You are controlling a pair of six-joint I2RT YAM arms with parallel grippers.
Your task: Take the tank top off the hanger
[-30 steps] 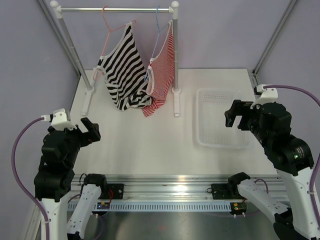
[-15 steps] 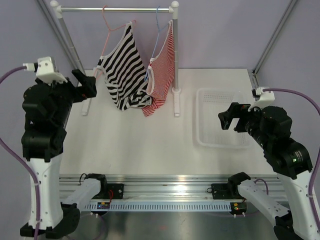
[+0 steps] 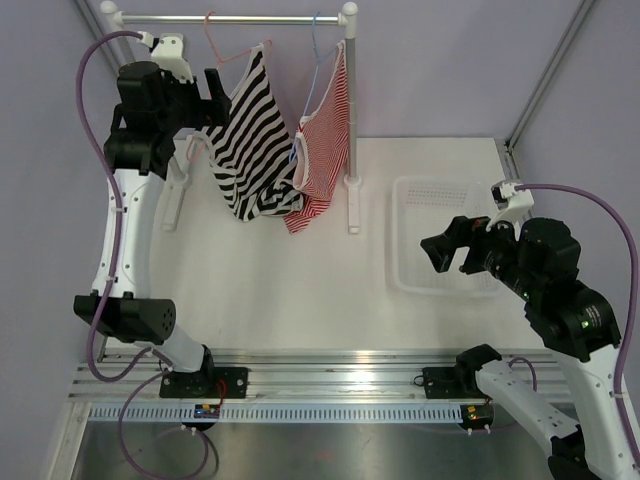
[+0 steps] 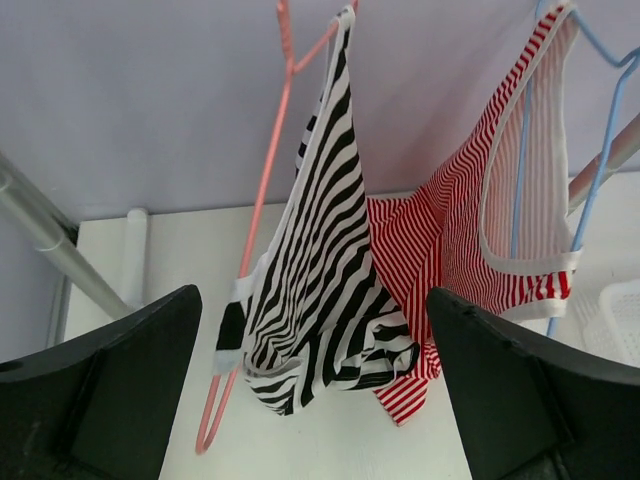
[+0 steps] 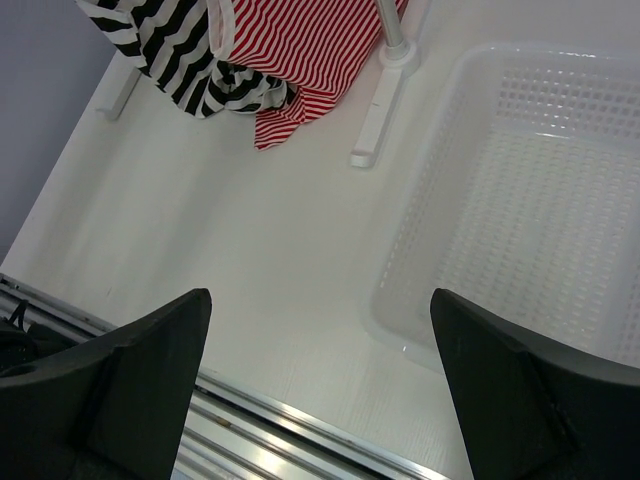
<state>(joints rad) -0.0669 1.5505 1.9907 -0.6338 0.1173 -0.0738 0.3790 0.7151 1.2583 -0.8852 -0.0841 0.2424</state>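
The black-and-white striped tank top (image 3: 250, 140) hangs on the pink wire hanger (image 3: 214, 52) from the rail at the back left. It also shows in the left wrist view (image 4: 315, 290) with the pink hanger (image 4: 262, 190) along its left edge. My left gripper (image 3: 212, 85) is raised high, just left of the tank top's upper part, open and empty. My right gripper (image 3: 447, 250) is open and empty, high over the right side of the table, far from the tank top. The tank top's lower part shows in the right wrist view (image 5: 175, 50).
A red-and-white striped top (image 3: 325, 140) on a blue hanger (image 3: 315, 45) hangs right beside the tank top, touching it. The rack's metal rail (image 3: 230, 18) and posts (image 3: 350, 110) stand at the back. A white perforated basket (image 3: 440, 235) sits at the right.
My left arm has risen from low at the table's left up to the rail, beside the tank top. My right gripper has shifted a little left and nearer. The clothes have not moved.
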